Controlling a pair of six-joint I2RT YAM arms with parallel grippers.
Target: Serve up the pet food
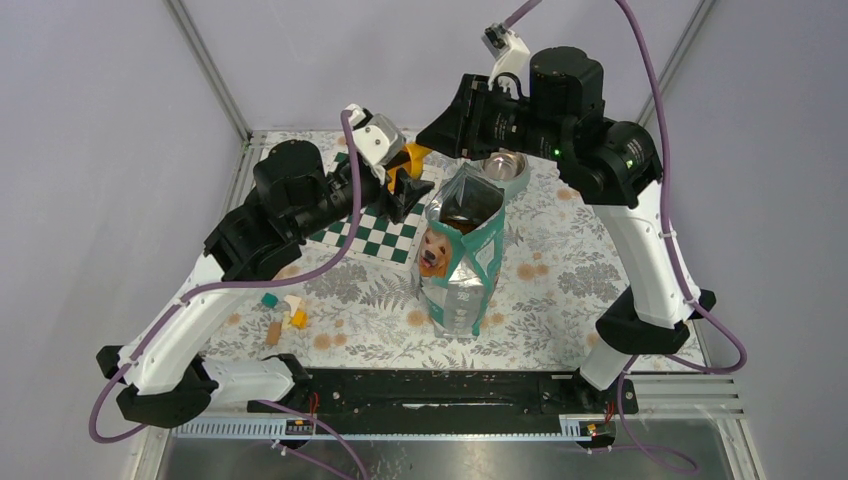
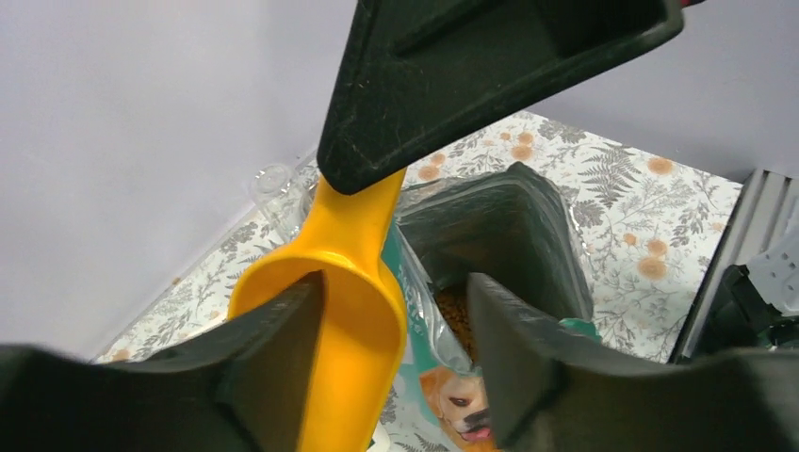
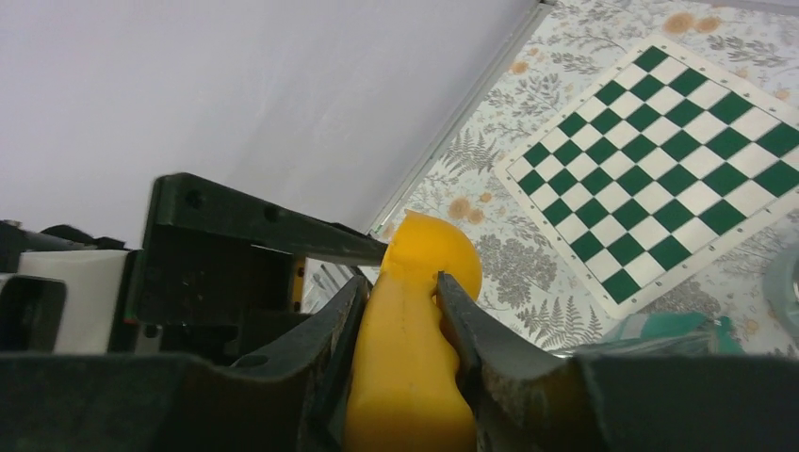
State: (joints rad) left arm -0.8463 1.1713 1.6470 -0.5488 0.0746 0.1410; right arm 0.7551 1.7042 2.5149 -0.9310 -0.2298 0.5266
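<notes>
**Top view.** The pet-food bag (image 1: 460, 270) stands upright and open near the middle of the tabletop (image 1: 560, 285). Brown kibble (image 1: 462, 216) shows in its mouth. A steel bowl (image 1: 505, 167) sits just behind the bag, and a chessboard mat (image 1: 372, 232) lies to the bag's left. Behind and left of the bag, the left tool (image 1: 405, 190) and right tool (image 1: 440, 130) meet at an orange scoop (image 1: 415, 155). Neither grip can be read from up here.

**Left wrist view.** The left tool (image 2: 396, 311) has its fingers apart. The scoop (image 2: 330, 311) runs up between them beside the bag's open mouth, close against one finger and clear of the other. A black finger (image 2: 471, 75) of the right tool covers the handle above. The kibble (image 2: 455, 315) lies deep inside the bag (image 2: 513, 235), well below its rim.

**Right wrist view.** The right tool (image 3: 400, 301) is clamped on the scoop's handle (image 3: 415, 377), with one finger pressed to each side. The mat (image 3: 678, 179) lies beyond it.

**Step in hand.** This appears to be a hand-over of the scoop to the right tool, with no food served yet.
- The left tool should back straight away so it does not drag the scoop's bowl.
- The right tool needs a firm hold on the handle.
- It should enter the bag through the middle of the mouth, clear of the soft rim, because a push on the rim could tip the bag.
- The filled scoop should then travel level to the bowl.
</notes>
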